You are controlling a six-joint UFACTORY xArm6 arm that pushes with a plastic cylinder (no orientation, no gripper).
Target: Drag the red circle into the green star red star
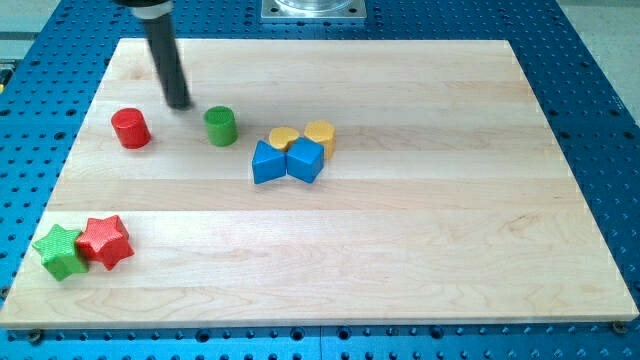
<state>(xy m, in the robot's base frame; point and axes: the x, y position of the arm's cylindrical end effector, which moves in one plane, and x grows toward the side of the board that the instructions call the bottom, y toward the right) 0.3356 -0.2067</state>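
The red circle (131, 129) stands on the wooden board near the view's upper left. My tip (179, 104) touches the board just up and to the right of it, between it and the green circle (221, 126). The tip is apart from both. The green star (60, 250) and the red star (105, 241) lie side by side, touching, at the view's lower left, well below the red circle.
Right of the green circle sits a tight cluster: a yellow heart (284, 138), a yellow hexagon (320, 134), a blue triangle block (268, 162) and a blue cube (306, 160). The board's left edge (62, 185) runs close to the stars.
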